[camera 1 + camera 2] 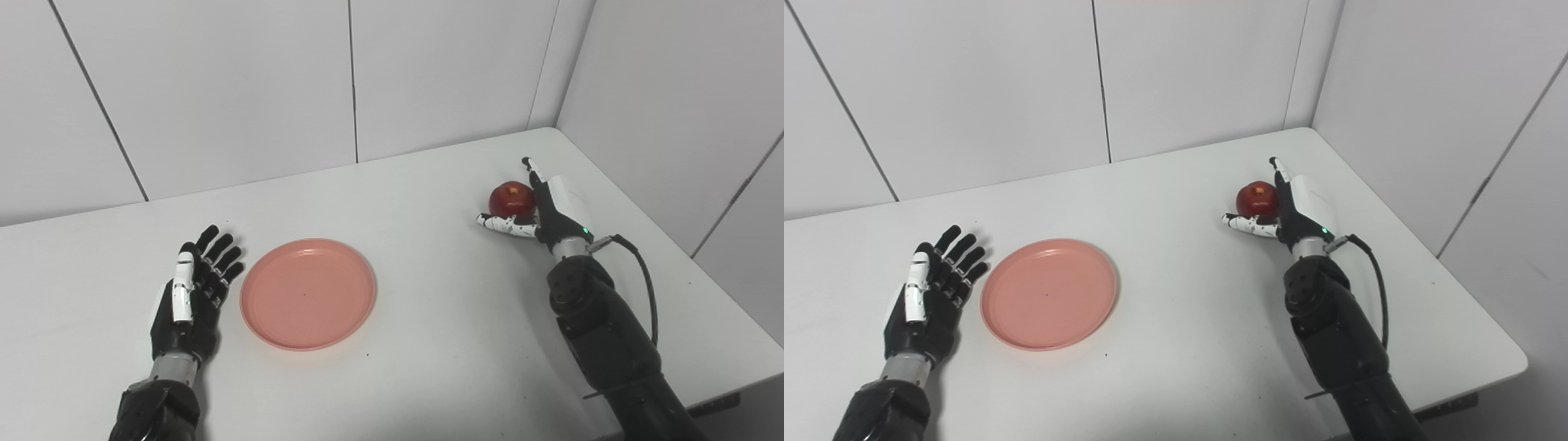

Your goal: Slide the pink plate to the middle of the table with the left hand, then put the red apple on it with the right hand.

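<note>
The pink plate (308,293) lies flat on the white table (429,318), its hollow facing up; being round, it has no long axis to speak of. The left hand (190,294) rests just beside the plate's left rim, palm turned toward it, fingers stretched out and a little apart, holding nothing. A narrow strip of table shows between its fingers and the rim.

Well to the right of the plate and farther back, toward the corner of the wall panels (245,92), sits the red apple (512,198), upright with its stem dimple facing up. The right hand (539,205) cups it from the right: fingers reach up along the apple's far right side, and the thumb lies along the table at its near side. Whether the fingers press on the apple cannot be told.

The two views agree on nearly everything. The right eye view shows more of the table's right edge and near-right corner, while the left eye view cuts that corner off.
</note>
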Controlling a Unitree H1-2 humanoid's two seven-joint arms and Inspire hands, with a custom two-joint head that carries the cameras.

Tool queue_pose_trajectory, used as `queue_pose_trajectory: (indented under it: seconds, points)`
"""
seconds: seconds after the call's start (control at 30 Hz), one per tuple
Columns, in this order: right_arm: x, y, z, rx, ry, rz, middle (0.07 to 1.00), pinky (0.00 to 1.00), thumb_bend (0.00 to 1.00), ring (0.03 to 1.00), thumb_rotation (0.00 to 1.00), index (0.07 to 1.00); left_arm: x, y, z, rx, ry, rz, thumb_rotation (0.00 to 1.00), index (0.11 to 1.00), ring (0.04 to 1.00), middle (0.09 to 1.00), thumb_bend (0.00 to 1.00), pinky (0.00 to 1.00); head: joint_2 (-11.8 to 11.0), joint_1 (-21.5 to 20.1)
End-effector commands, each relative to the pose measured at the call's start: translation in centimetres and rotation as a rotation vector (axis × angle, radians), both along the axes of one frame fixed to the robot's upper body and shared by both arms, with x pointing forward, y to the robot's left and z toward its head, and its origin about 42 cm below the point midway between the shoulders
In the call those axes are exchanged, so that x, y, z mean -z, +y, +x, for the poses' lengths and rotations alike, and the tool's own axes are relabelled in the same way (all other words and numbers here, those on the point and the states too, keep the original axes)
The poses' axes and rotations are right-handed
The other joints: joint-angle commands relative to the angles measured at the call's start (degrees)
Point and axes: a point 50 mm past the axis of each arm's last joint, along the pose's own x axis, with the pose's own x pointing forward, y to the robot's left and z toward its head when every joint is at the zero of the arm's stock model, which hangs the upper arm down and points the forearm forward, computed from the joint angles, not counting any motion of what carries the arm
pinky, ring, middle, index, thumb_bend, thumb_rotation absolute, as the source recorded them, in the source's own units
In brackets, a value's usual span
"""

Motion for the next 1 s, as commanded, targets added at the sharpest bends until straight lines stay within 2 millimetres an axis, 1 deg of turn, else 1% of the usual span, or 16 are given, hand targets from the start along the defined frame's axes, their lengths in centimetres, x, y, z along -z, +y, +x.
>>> queue_pose_trajectory:
  seconds: [0.0,0.3,0.4,0.43,0.47,0.5,0.53,0.6,0.63,0.67,0.73,0.8,0.97]
  points:
    - [-2.9,-0.4,1.3,0.015,-0.109,-0.035,0.919,0.74,1.0,0.868,0.45,0.93,1.3,0.3,-0.7,-0.003,0.076,0.003,1.0,0.868,0.876,0.885,0.38,0.88,-0.1,0.1]
    - [-2.6,-0.6,1.4,0.047,-0.15,0.004,0.894,0.75,1.0,0.857,0.37,0.898,1.3,0.3,-0.7,-0.001,0.078,0.006,1.0,0.868,0.879,0.884,0.37,0.88,0.0,0.2]
    - [-2.5,-0.6,1.6,0.059,-0.147,0.003,0.873,0.71,0.99,0.828,0.38,0.887,1.3,0.3,-0.7,0.001,0.076,0.007,1.0,0.869,0.877,0.883,0.37,0.88,0.1,0.3]
    - [-2.5,-0.6,1.6,0.058,-0.151,0.006,0.774,0.6,0.98,0.721,0.37,0.876,1.3,0.3,-0.7,0.003,0.075,0.006,1.0,0.869,0.878,0.883,0.38,0.88,0.1,0.3]
    - [-2.5,-0.6,1.6,0.055,-0.155,0.008,0.712,0.53,0.97,0.653,0.37,0.868,1.3,0.3,-0.7,0.004,0.075,0.005,1.0,0.87,0.879,0.884,0.38,0.88,0.0,0.3]
    - [-2.4,-0.6,1.7,0.052,-0.16,0.01,0.671,0.47,0.96,0.604,0.36,0.85,1.3,0.3,-0.7,0.003,0.076,0.005,1.0,0.869,0.878,0.884,0.38,0.88,0.0,0.3]
    - [-2.4,-0.6,1.7,0.05,-0.163,0.011,0.656,0.45,0.94,0.588,0.35,0.826,1.3,0.3,-0.7,0.002,0.077,0.005,1.0,0.867,0.876,0.882,0.38,0.88,0.0,0.3]
    - [-2.3,-0.6,1.7,0.046,-0.161,0.015,0.654,0.45,0.94,0.586,0.35,0.816,1.3,0.3,-0.7,0.001,0.078,0.004,1.0,0.866,0.876,0.881,0.38,0.88,0.0,0.3]
    - [-2.2,-0.6,1.8,0.044,-0.157,0.016,0.683,0.49,0.93,0.626,0.35,0.8,1.3,0.3,-0.7,0.001,0.078,0.003,1.0,0.868,0.876,0.882,0.38,0.88,0.0,0.3]
    - [-2.2,-0.7,1.8,0.041,-0.154,0.019,0.698,0.52,0.93,0.647,0.35,0.792,1.2,0.3,-0.7,0.002,0.078,0.003,1.0,0.869,0.877,0.883,0.38,0.88,0.0,0.3]
    - [-2.1,-0.7,1.9,0.035,-0.149,0.021,0.703,0.53,0.93,0.656,0.35,0.77,1.3,0.2,-0.7,0.003,0.077,0.004,1.0,0.868,0.876,0.883,0.38,0.88,0.0,0.4]
    - [-2.1,-0.6,1.9,0.029,-0.143,0.017,0.698,0.52,0.92,0.644,0.34,0.741,1.3,0.3,-0.7,0.005,0.077,0.004,1.0,0.871,0.879,0.887,0.38,0.88,0.0,0.4]
    - [-1.9,-0.5,2.2,0.004,-0.134,0.008,0.635,0.51,0.88,0.581,0.25,0.643,1.3,0.3,-0.7,0.002,0.08,0.005,1.0,0.867,0.874,0.883,0.38,0.88,0.0,0.5]
